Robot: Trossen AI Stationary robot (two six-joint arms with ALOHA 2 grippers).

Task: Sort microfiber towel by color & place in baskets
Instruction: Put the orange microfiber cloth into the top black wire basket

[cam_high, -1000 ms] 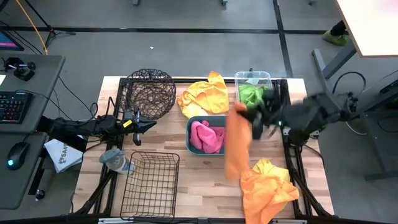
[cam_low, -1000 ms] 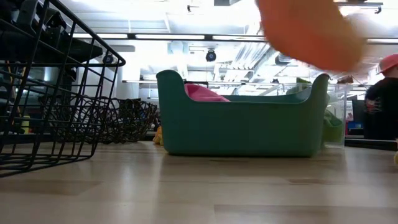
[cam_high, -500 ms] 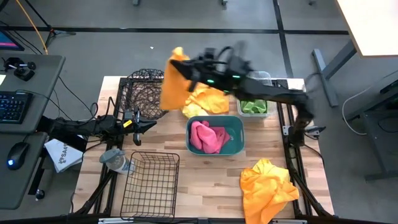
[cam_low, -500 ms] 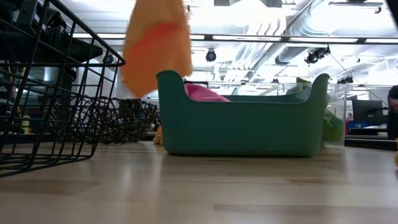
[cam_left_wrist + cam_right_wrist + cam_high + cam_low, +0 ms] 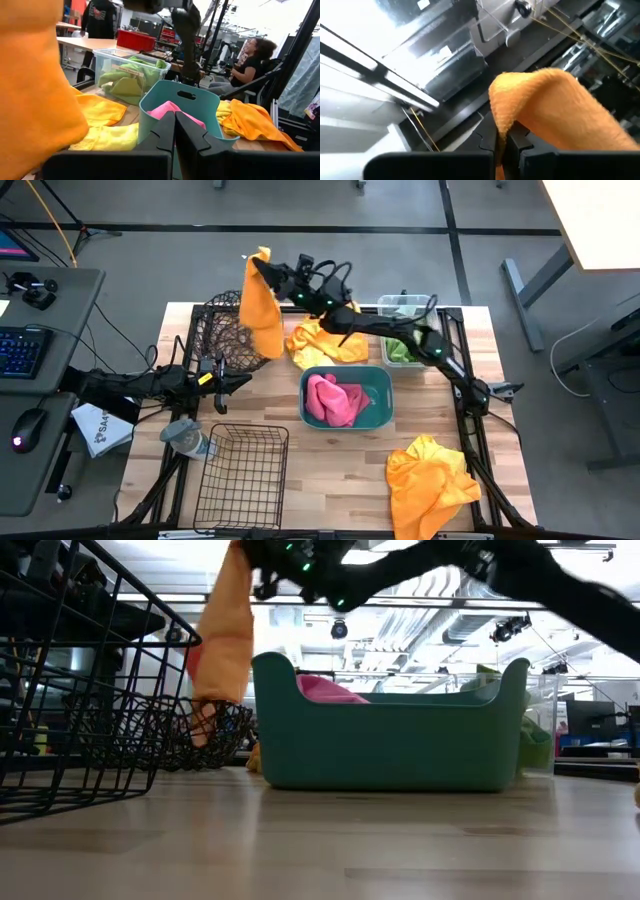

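We see a clear plastic container (image 5: 186, 438) on the wooden table (image 5: 330, 465), near its left edge. Left of the table stands a grey desk (image 5: 50, 395) — on it a keyboard (image 5: 22, 351) and a mouse (image 5: 29, 427), beside it a white packet (image 5: 100, 430). Beyond the table, two people show — one standing (image 5: 100, 18), one seated (image 5: 251, 62) — near a red crate (image 5: 137, 40).

Orange towel (image 5: 261, 305) curtaining the round basket (image 5: 233, 330)

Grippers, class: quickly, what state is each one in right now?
Left gripper: shut, empty, waiting beside the round wire basket.
Right gripper: shut on an orange towel hanging over that basket.
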